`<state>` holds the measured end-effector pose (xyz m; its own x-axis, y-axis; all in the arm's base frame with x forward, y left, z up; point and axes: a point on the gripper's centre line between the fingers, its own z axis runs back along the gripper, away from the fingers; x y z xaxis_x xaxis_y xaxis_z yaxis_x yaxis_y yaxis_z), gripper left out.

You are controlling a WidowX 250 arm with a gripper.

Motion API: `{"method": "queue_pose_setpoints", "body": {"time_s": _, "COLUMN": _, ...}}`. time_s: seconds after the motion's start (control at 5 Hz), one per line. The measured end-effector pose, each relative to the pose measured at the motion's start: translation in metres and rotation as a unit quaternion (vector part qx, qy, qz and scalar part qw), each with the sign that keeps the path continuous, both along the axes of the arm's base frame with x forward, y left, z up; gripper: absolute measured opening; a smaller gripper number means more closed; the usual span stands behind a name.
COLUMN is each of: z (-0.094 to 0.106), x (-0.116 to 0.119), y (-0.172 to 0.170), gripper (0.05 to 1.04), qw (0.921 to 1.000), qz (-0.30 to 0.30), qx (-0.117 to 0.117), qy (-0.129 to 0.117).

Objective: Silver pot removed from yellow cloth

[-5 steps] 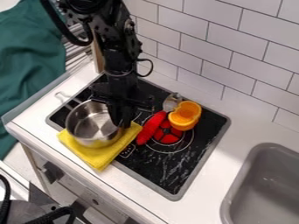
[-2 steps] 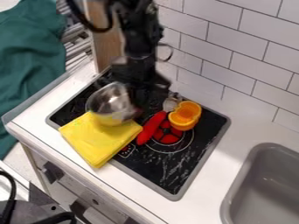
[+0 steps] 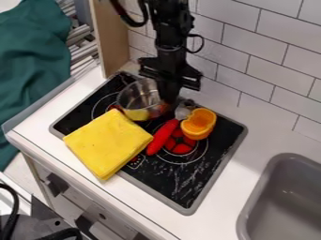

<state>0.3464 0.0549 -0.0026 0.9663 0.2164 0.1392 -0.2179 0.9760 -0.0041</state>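
Yes, the tool (image 3: 168,97) is closed on the rim of the silver pot (image 3: 138,97), off the yellow cloth (image 3: 108,144) and just beyond it, over the black stovetop (image 3: 188,180)!

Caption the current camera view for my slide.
Pot over the stove, off the yellow cloth, with the pincer at its rim.

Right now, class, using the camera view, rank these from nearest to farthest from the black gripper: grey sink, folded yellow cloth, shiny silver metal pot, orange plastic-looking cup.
1. Shiny silver metal pot: right by the black gripper, picture left.
2. Orange plastic-looking cup: lower right of it.
3. Folded yellow cloth: lower left.
4. Grey sink: far lower right.
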Motion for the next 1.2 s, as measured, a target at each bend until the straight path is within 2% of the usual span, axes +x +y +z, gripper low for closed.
{"method": "queue_pose_setpoints", "body": {"time_s": 0.2, "z": -0.016, "x": 0.010, "y": 0.001, "gripper": 0.054, "qw": 0.9994, "qz": 0.027, "qx": -0.023, "qy": 0.005}}
{"method": "queue_pose_setpoints", "body": {"time_s": 0.4, "z": -0.021, "x": 0.017, "y": 0.002, "gripper": 0.074, "qw": 0.9988, "qz": 0.036, "qx": -0.034, "qy": 0.003}}
{"method": "queue_pose_setpoints", "body": {"time_s": 0.6, "z": -0.022, "x": 0.015, "y": 0.001, "gripper": 0.219, "qw": 0.9986, "qz": 0.034, "qx": -0.037, "qy": 0.015}}
{"method": "queue_pose_setpoints", "body": {"time_s": 0.8, "z": -0.008, "x": 0.012, "y": 0.003, "gripper": 0.474, "qw": 0.9989, "qz": 0.040, "qx": -0.024, "qy": -0.002}}
{"method": "queue_pose_setpoints", "body": {"time_s": 1.0, "z": 0.016, "x": 0.008, "y": 0.001, "gripper": 0.791, "qw": 0.9993, "qz": 0.023, "qx": -0.013, "qy": -0.028}}
{"method": "queue_pose_setpoints", "body": {"time_s": 1.2, "z": 0.026, "x": 0.001, "y": -0.004, "gripper": 1.009, "qw": 0.9996, "qz": -0.015, "qx": -0.001, "qy": -0.023}}
